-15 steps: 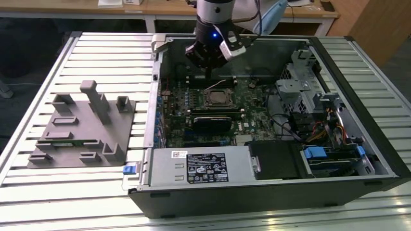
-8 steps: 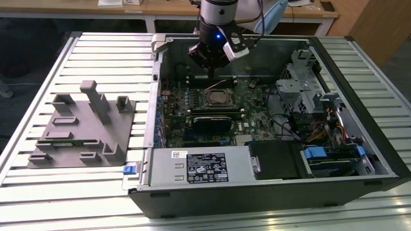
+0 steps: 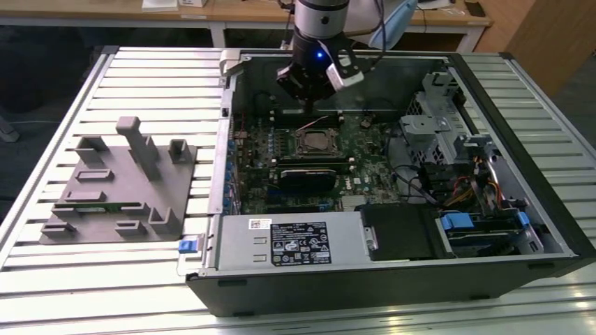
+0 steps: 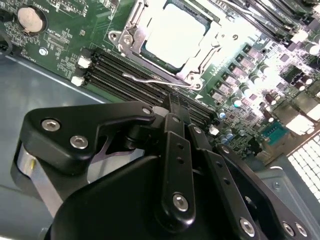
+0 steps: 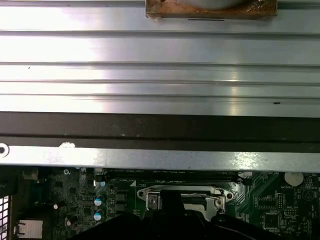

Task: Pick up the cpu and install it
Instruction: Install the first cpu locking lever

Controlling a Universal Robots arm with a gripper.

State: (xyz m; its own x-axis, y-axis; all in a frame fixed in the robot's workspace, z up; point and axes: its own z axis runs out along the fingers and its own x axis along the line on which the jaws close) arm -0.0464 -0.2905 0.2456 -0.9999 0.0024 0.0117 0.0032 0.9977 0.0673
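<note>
cpu (image 4: 176, 31) already sitting in socket (image 3: 316, 142), gripper (image 4: 172, 102) just above it, fingers pinched shut, holding nothing. I'd back off straight, avoid retention lever (image 4: 155, 80).

Open computer case (image 3: 521, 230) on slatted table (image 3: 139, 77); parts holder (image 3: 121, 188) on the table at the exterior view's left. Inside the case: motherboard (image 3: 308, 160), with cpu (image 4: 175, 31) seated in its socket (image 4: 131, 35). Gripper (image 3: 308, 105) above the socket.

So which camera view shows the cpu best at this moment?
The second wrist view: the cpu lies in its socket on the motherboard, its bright square top plainly seen beyond the hand. The exterior view shows it small, below the hand. In the first wrist view the hand mostly covers the socket.
</note>
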